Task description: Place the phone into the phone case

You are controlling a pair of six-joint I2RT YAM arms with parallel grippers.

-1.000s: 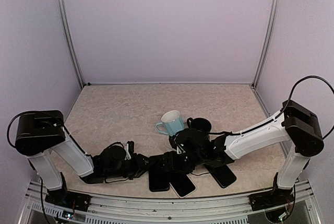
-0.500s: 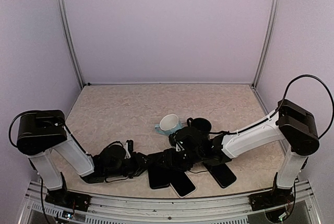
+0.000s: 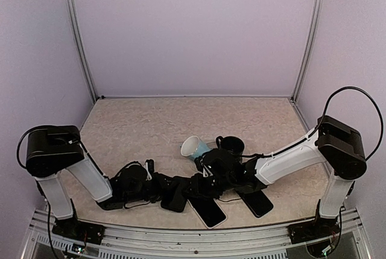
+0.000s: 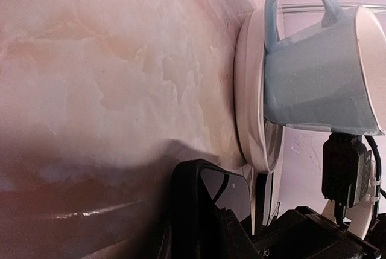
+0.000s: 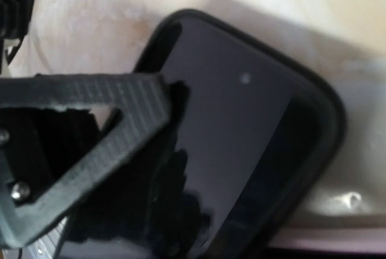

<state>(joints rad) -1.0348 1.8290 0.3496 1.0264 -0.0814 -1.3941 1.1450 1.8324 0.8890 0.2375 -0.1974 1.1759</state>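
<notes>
marbled table (image 3: 139,126). both arms lie low, meeting just in front of the tipped blue mug (image 3: 194,147). the left gripper (image 3: 164,189) is at the black phone case (image 3: 175,196) and the right gripper (image 3: 198,185) is over the phone (image 5: 253,132). i cannot tell how far either claw is open, but the left one is most likely holding the case.

Left of the blue mug (image 3: 194,147), the left arm (image 3: 90,177) has white links and a black shoulder motor; right of the mug, the right arm (image 3: 289,155) matches. Each trails a looped black cable. A right-arm finger (image 5: 90,93) is a black ribbed triangular frame with two silver screws (image 5: 20,191).
</notes>
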